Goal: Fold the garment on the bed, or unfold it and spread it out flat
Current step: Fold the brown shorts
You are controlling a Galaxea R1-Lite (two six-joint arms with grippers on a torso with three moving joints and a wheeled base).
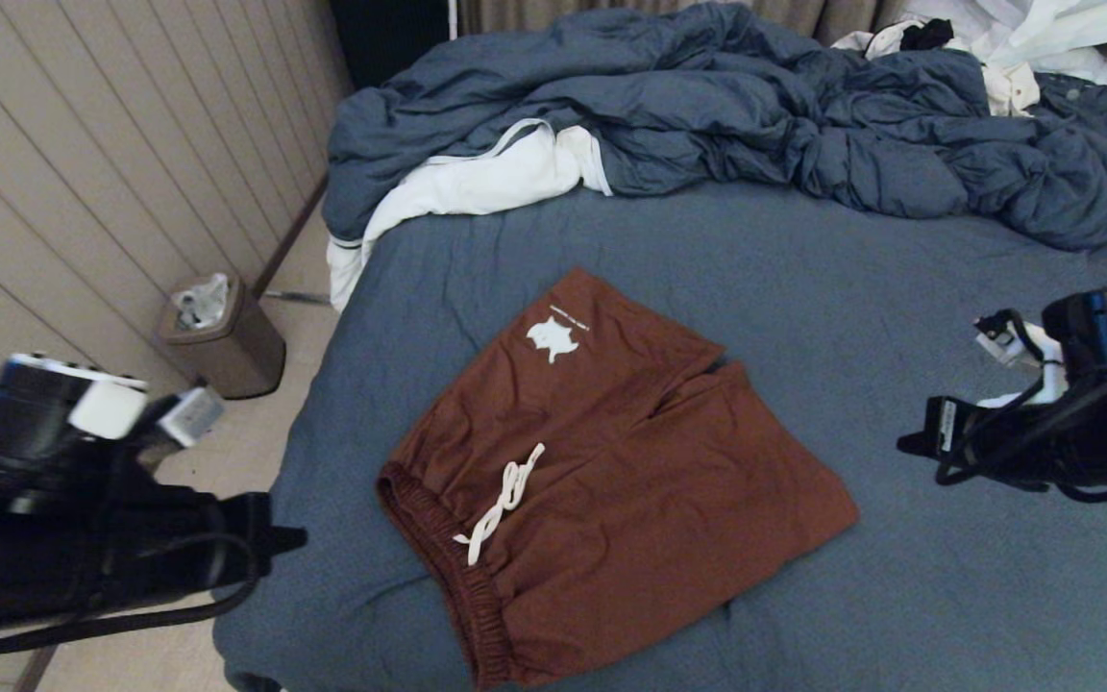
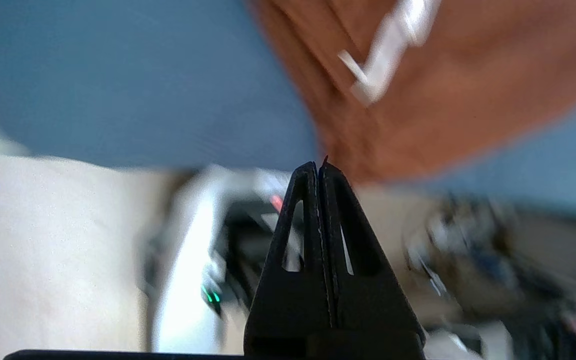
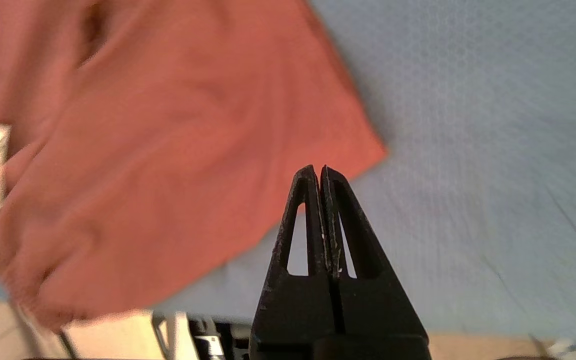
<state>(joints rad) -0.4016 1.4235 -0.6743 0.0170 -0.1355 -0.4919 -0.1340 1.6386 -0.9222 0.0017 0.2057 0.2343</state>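
The rust-brown shorts (image 1: 611, 471) lie spread on the dark blue-grey bed (image 1: 899, 288), waistband toward the near left edge, white drawstring (image 1: 505, 500) on top and a white logo (image 1: 552, 338) on the far leg. My left gripper (image 1: 289, 540) hangs beside the bed's near left corner, shut and empty; in its wrist view its tips (image 2: 319, 165) sit just short of the shorts (image 2: 468, 90). My right gripper (image 1: 909, 444) hovers over the sheet to the right of the shorts, shut on nothing. The right wrist view shows its tips (image 3: 318, 170) near a leg corner (image 3: 363, 145).
A rumpled blue duvet (image 1: 755, 115) fills the far side of the bed, with white clothes (image 1: 477, 183) at its left edge and more white clothes (image 1: 1024, 38) at the far right. A small bin (image 1: 222, 336) stands on the floor by the panelled wall.
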